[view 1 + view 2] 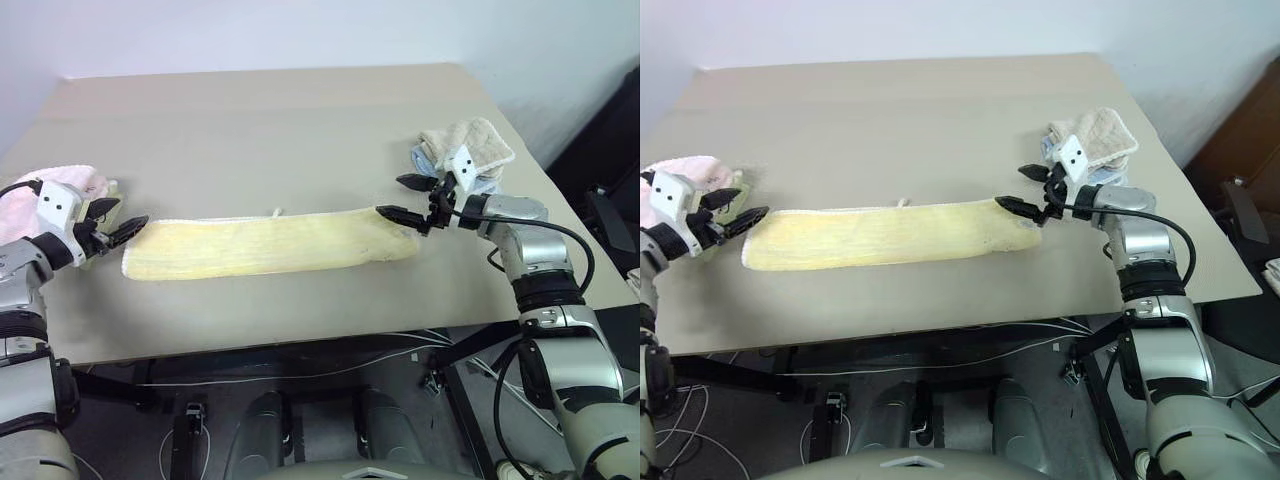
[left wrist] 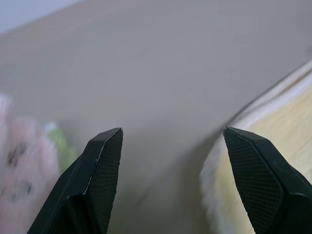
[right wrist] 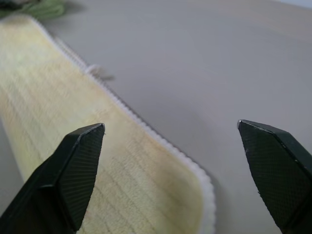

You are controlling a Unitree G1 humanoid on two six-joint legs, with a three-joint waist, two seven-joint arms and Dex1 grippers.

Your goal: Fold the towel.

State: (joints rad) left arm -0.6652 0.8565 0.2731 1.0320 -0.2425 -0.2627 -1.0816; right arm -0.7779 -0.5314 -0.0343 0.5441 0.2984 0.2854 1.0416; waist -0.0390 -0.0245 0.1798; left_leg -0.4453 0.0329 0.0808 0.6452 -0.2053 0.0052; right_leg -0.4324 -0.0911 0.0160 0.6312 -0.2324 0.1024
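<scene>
Starting at the left edge of the table [image 1: 250,110], a pink towel [image 1: 30,205] is seen bunched up, with a scrap of green cloth [image 3: 41,9] beside it. Just in front of it the left gripper [image 1: 118,218] is held low over the tabletop, roughly level, its forearm coming in from the left and its tips aimed right at the near end of the towel. Its black fingers [image 2: 102,161] are spread apart and nothing is held between them; in the left wrist view one finger is seen over bare table, the other over the towel's end.

The towel [image 1: 265,245], pale yellow and ribbed, is laid flat as a long narrow band across the middle of the table, running left to right. A whitish corded hem is seen along its far edge, and a small tag [image 1: 277,212] sticks out from that edge near the middle.

At the towel's right end the right gripper [image 1: 405,198] is held just above the cloth, pointed left and roughly level, the arm bent up from the table's front right. Its fingers [image 3: 73,170] are parted wide and empty; one tip is placed over the towel's end, the other over bare table beyond the hem.

Behind this gripper, near the table's right edge, a beige towel [image 1: 475,145] is heaped on something pale blue.
</scene>
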